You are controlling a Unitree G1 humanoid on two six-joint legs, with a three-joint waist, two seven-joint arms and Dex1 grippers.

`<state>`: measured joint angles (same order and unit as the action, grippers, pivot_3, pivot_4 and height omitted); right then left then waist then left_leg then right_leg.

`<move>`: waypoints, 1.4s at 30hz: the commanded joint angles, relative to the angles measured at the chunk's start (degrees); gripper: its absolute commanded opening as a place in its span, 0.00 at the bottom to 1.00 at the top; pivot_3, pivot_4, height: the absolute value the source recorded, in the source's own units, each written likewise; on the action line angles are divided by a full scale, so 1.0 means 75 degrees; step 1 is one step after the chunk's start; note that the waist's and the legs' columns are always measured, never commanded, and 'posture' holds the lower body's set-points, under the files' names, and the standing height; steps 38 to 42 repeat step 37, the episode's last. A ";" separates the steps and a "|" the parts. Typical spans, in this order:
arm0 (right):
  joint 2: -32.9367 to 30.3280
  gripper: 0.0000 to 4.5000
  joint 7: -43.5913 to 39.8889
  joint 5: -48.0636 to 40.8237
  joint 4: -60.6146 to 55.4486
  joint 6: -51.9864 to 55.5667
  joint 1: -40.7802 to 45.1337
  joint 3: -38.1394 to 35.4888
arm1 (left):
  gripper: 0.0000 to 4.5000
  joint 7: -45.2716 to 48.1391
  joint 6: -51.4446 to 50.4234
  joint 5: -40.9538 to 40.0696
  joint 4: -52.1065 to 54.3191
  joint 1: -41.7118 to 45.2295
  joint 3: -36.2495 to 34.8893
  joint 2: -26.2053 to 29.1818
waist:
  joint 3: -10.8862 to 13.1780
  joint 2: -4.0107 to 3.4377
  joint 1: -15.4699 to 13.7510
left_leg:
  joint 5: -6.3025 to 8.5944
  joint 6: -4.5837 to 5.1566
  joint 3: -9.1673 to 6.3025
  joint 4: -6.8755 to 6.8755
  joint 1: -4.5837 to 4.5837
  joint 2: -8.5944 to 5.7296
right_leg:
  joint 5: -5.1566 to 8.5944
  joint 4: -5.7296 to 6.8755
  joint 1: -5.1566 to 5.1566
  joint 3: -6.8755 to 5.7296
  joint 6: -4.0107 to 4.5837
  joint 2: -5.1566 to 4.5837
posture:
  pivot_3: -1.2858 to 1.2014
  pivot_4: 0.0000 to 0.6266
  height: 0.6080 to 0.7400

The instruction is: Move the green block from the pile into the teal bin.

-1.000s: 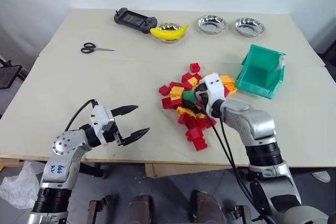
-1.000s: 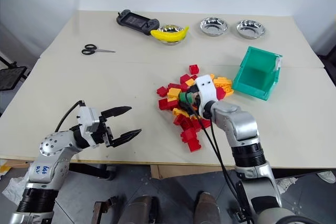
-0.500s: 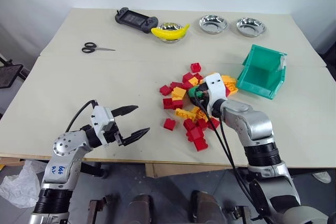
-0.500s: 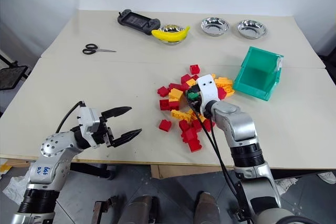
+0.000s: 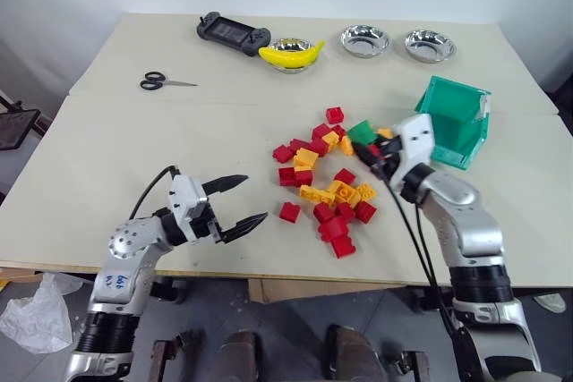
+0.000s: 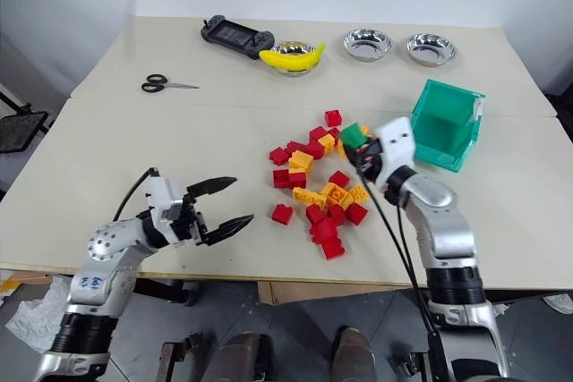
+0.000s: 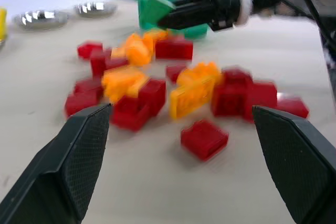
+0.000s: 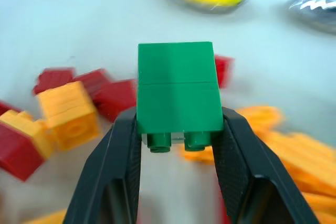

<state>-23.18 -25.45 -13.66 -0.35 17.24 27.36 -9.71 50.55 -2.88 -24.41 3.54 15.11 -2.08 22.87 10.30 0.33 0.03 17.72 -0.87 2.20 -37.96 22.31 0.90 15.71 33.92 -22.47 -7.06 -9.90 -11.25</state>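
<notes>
- Pale desk (image 5: 179, 131) against a white wall; the pile (image 5: 327, 190) of red and orange bricks lies mid-desk.
- Our right claw (image 8: 177, 129) pinches the green block (image 5: 362, 132) between both fingers, lifted above the pile, near the teal bin (image 5: 452, 123).
- We should carry it level over the bin's sloped front, then open.
- Left claw (image 5: 239, 201) gapes wide, empty.
- Blue handwriting on the left arm, unreadable; no brands legible.

The green block (image 8: 177, 88) is clamped between the right gripper's (image 6: 356, 151) jaws, lifted above the pile (image 6: 320, 187) of red and yellow-orange bricks, near the teal bin (image 6: 445, 124), which stands upright beside the pile.
</notes>
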 commanded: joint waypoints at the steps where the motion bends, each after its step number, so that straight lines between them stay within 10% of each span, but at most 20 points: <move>1: -0.0354 0.33 0.0781 0.0219 -0.0062 -0.0527 0.0254 -0.0840 | 1.00 -0.0218 -0.0122 -0.0184 0.0221 0.0279 0.0042 -0.0245 | 0.0000 0.0000 0.0004 | 0.0000 0.0000 0.0002 -0.0001 -0.0001 0.0000 | -0.0001 0.0001 0.0001 0.0003 -0.0001 0.0000 | 0.52 0.24 1.00; 11: -0.1467 0.33 0.1468 0.1159 0.3628 -0.1402 0.1978 -0.0860 | 1.00 -0.0629 0.0004 0.0158 -0.0051 0.0915 0.0395 -0.0880 | 0.0000 -0.0003 0.0155 | 0.0000 0.0000 0.0016 0.0014 -0.0009 0.0002 | -0.0001 -0.0006 -0.0001 0.0010 0.0000 0.0003 | 0.52 0.24 1.00; 20: -0.1632 0.98 -0.0227 0.0502 0.4494 -0.2605 0.2266 -0.0963 | 1.00 -0.0611 0.0060 0.0233 -0.0022 0.0621 -0.0176 -0.0106 | 0.0001 -0.0003 0.0201 | 0.0000 0.0000 0.0016 0.0012 -0.0006 0.0002 | -0.0001 -0.0011 0.0000 0.0011 0.0000 0.0002 | 0.52 0.24 1.00; 30: -0.1875 0.99 -0.4948 -0.1767 0.0526 -0.2747 -0.1715 -0.0411 | 1.00 -0.0859 0.0907 0.1084 -0.0627 -0.0436 -0.1253 0.1301 | 0.0001 -0.0003 0.0030 | 0.0002 0.0001 0.0011 0.0012 -0.0011 0.0002 | -0.0002 -0.0016 0.0009 0.0007 -0.0004 0.0002 | 0.52 0.24 1.00; 42: -0.2011 0.99 -0.5181 -0.1549 0.0363 -0.3068 -0.2741 -0.0504 | 1.00 -0.1075 0.0657 0.1029 -0.0461 -0.1382 -0.1849 0.1712 | 0.0002 -0.0003 0.0013 | 0.0009 0.0005 0.0024 -0.0012 -0.0019 0.0005 | -0.0007 -0.0010 0.0013 0.0027 -0.0009 0.0004 | 0.52 0.24 1.00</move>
